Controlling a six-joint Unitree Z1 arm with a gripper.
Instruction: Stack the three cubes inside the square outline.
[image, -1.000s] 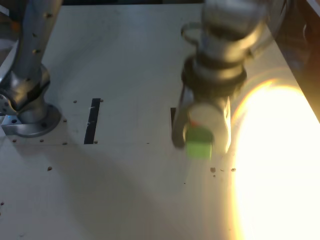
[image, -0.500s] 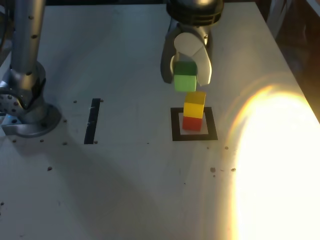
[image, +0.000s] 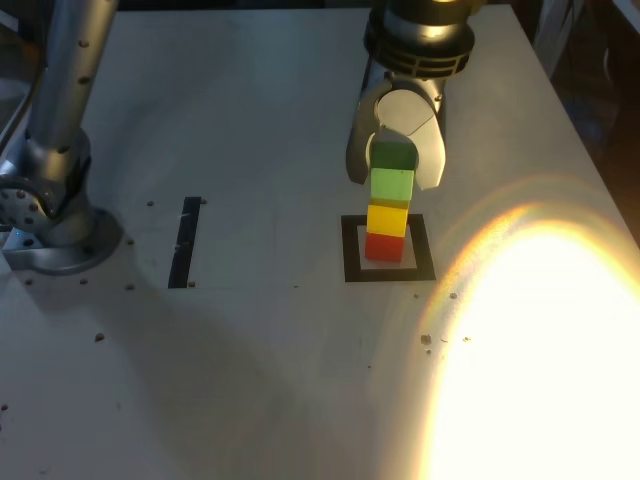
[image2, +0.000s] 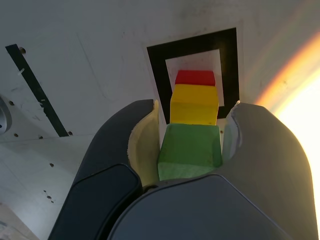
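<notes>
The red cube (image: 384, 246) (image2: 195, 77) rests inside the black square outline (image: 350, 250) (image2: 156, 70), and the yellow cube (image: 387, 218) (image2: 194, 105) sits on top of it. Directly above the yellow one is the green cube (image: 392, 177) (image2: 190, 152), resting on it or just over it, between the fingers of my gripper (image: 396, 160) (image2: 190, 145). The gripper comes down from above and is shut on the green cube, its pale pads pressed to two opposite sides.
A thin black strip (image: 186, 241) (image2: 35, 90) lies on the white table towards the exterior view's left, near the arm's metal base (image: 50, 215). Strong glare (image: 540, 340) washes out the table at the exterior view's right. Small dark specks dot the surface.
The gripper swung from beside the outline across to above the stack with the green cube. It has now lowered the cube onto the yellow one.
</notes>
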